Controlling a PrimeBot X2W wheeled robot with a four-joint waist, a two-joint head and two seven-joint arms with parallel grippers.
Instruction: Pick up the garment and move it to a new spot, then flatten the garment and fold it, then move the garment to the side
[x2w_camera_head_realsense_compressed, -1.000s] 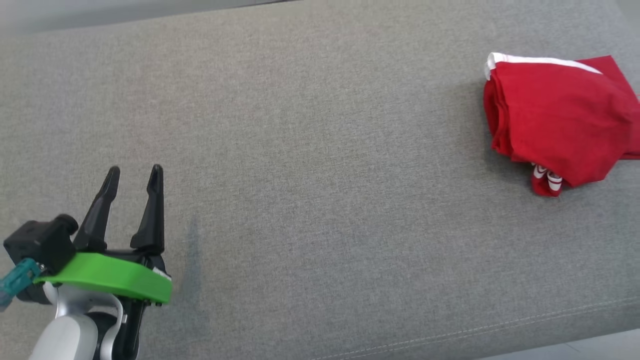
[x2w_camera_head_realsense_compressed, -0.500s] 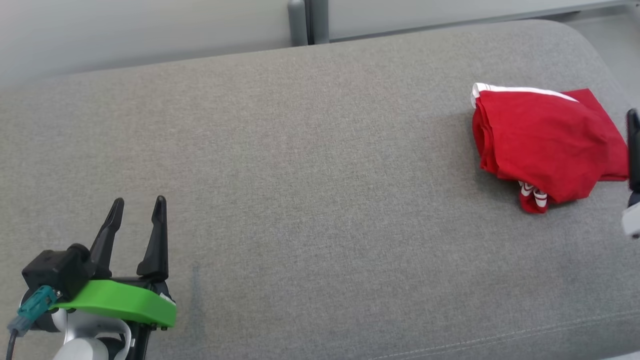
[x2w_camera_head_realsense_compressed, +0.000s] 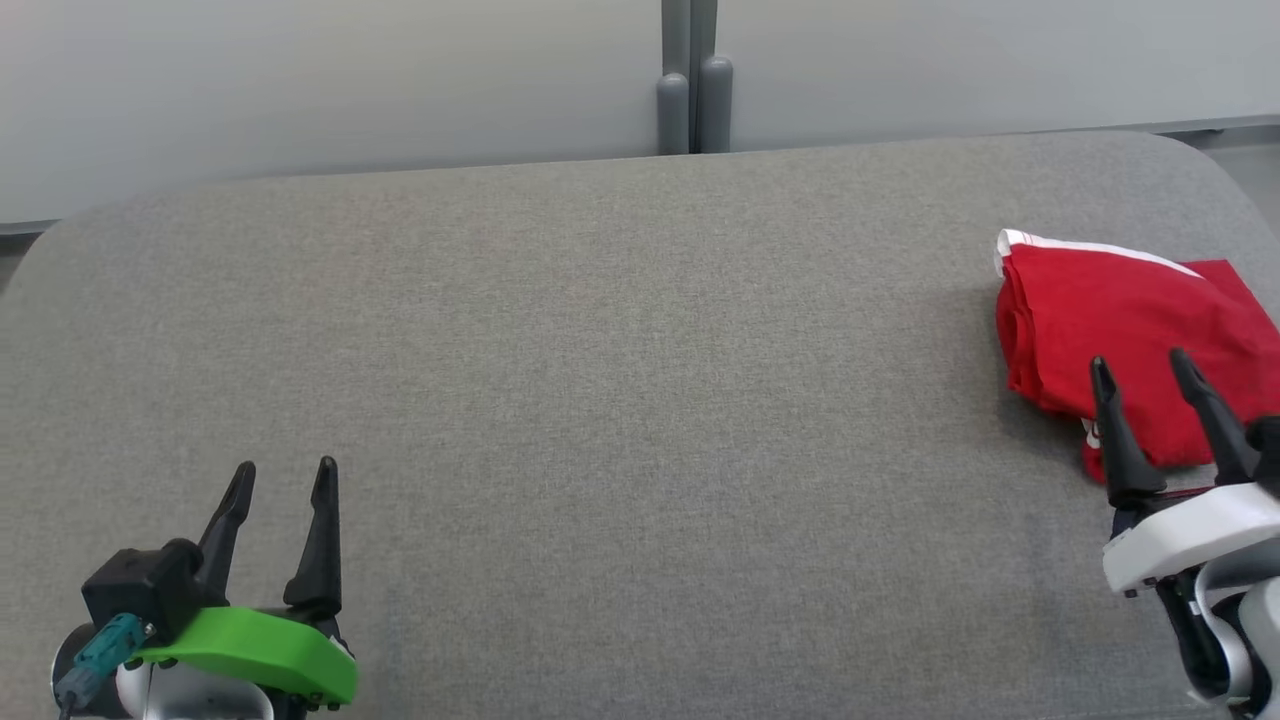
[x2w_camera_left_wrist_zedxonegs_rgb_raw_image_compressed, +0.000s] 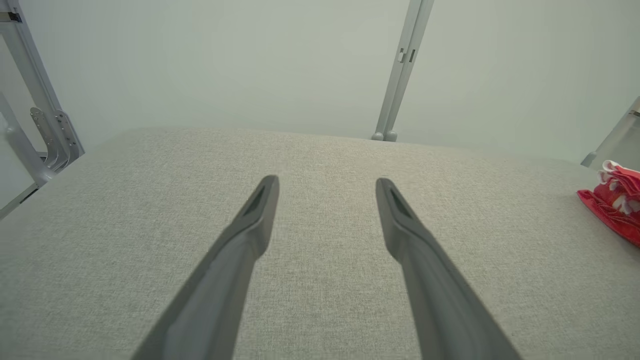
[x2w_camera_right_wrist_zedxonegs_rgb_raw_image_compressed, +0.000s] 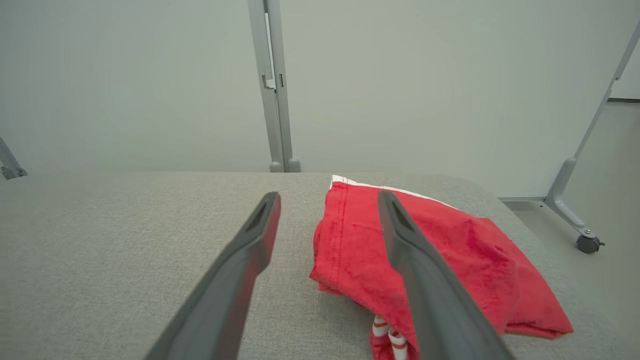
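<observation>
At lower right, our right tool (x2w_camera_head_realsense_compressed: 1140, 362) hangs with jaws apart, close to the red garment (x2w_camera_head_realsense_compressed: 1090, 310) lying bunched at the surface's (x2w_camera_head_realsense_compressed: 640, 350) right end; our left tool (x2w_camera_head_realsense_compressed: 286, 467), also spread, hovers well apart at lower left.

Lab: castered partition panels (x2w_camera_right_wrist_zedxonegs_rgb_raw_image_compressed: 400, 85), padded bench (x2w_camera_head_realsense_compressed: 620, 330)

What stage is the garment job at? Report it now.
Done, apparently: the red garment lies bundled, roughly folded, at the grey cushion's right end. In hand: nothing; the left gripper and right gripper stand open, empty. Left: unclear whether flattening and folding remain.
</observation>
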